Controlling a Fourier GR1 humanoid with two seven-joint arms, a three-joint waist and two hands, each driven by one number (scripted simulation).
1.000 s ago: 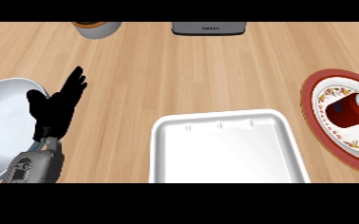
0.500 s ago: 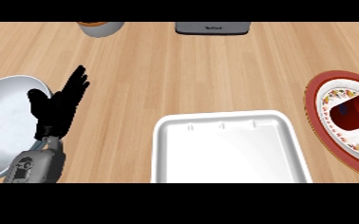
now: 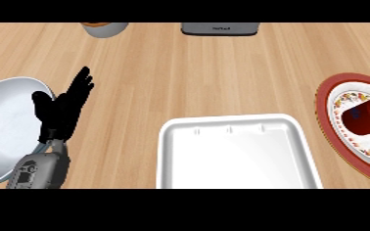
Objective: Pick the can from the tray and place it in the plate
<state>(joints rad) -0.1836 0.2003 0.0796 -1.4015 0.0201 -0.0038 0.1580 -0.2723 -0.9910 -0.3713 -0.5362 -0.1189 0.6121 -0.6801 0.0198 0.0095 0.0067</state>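
Can (image 3: pixel 357 116) lies in red-rimmed plate (image 3: pixel 327 108); its label is unreadable.

The only lettering is a short dark mark on the front of the grey appliance (image 3: pixel 219 28) at the counter's far edge, too small to read

One tray (image 3: pixel 239 151), two plates (image 3: pixel 339 122) (image 3: pixel 14 122), one hand (image 3: pixel 61 110).

White tray (image 3: pixel 239 156); red-rimmed patterned plate (image 3: pixel 339 122); black robot hand (image 3: pixel 61 110).
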